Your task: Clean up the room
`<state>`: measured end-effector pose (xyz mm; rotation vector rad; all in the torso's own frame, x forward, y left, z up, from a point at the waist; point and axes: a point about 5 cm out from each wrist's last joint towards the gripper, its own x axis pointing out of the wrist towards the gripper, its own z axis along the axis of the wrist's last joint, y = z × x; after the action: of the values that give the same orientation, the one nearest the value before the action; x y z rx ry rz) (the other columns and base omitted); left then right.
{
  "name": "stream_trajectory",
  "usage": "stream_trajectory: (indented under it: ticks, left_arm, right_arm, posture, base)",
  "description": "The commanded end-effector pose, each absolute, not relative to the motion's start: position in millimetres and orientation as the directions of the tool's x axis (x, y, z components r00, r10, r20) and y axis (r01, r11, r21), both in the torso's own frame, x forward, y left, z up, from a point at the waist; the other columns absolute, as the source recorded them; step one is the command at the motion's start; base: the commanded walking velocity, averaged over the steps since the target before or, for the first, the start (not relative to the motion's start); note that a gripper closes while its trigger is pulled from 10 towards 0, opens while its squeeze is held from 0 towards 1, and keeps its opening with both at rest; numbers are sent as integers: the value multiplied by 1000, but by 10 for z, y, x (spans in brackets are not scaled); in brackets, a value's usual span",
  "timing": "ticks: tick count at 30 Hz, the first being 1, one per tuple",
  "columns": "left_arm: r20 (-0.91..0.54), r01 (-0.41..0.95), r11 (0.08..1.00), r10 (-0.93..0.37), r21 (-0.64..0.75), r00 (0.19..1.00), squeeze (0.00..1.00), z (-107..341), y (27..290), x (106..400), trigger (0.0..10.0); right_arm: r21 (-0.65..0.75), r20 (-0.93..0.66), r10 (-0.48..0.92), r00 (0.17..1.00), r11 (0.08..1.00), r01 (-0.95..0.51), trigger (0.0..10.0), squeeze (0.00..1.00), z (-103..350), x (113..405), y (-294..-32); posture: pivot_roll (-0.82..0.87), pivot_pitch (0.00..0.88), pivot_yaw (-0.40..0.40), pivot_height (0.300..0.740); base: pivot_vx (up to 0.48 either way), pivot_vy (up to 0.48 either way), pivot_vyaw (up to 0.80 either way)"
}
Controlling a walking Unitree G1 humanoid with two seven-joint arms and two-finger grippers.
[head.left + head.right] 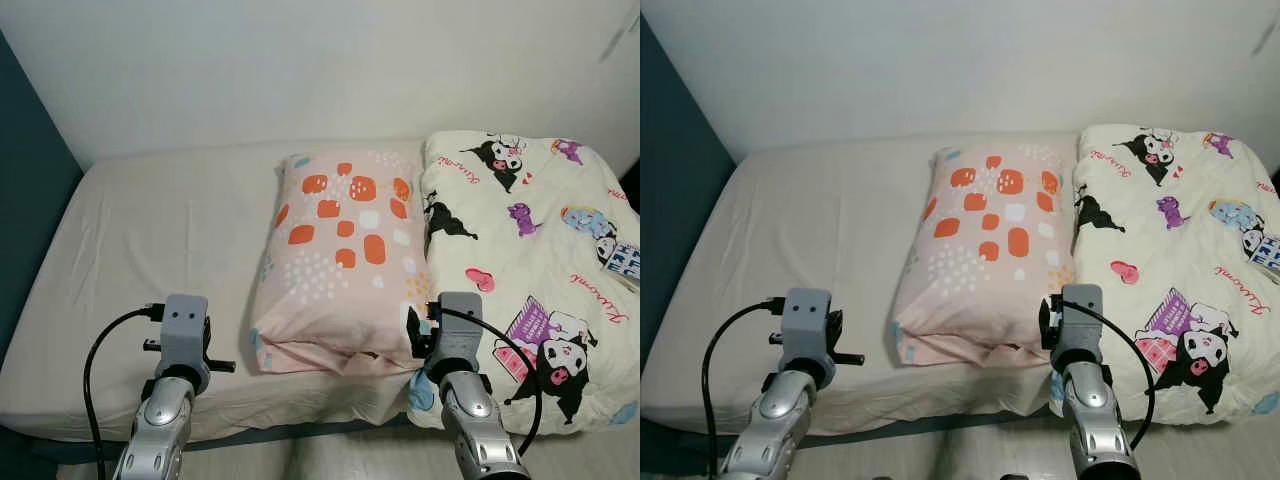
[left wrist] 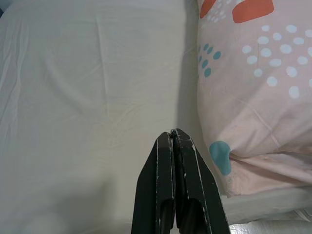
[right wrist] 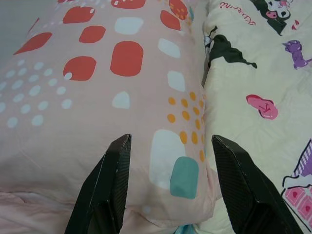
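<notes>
Pink pillow (image 1: 340, 265) with orange blocks and white dots lies flat at the bed's (image 1: 150, 260) centre, long axis running six to twelve o'clock. At its three o'clock, touching it, a folded cream cartoon-print quilt (image 1: 530, 270) covers the bed's right side.

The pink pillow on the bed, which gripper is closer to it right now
Right. The right gripper is open at the pink pillow's near corner, beside the cartoon quilt. The left gripper is shut, over bare sheet off the pillow's left side.
</notes>
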<state>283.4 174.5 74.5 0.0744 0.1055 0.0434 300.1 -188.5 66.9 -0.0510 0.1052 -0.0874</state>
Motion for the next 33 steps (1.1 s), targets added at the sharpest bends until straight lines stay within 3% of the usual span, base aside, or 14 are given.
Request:
stream_trajectory:
  ticks: [1,16,33]
  left_arm:
    - [-130,-34,996,44,81,991,0,702,1740,2810,10000]
    - [-128,-28,996,38,85,991,0,718,1735,2819,10000]
    - [-126,4,995,8,98,992,0,760,1749,2811,10000]
  right_arm:
    - [-52,-133,-105,986,994,99,10000,0,619,2983,-1916]
    - [-42,-134,-104,985,994,100,10000,0,623,2991,-1912]
    - [-23,-134,-115,984,993,113,10000,0,596,2959,-1874]
  posture:
    - [1,168,-17,682]
    - [7,173,-14,637]
    - [42,195,20,637]
  base:
    - [0,0,0]
    - [0,0,0]
    - [0,0,0]
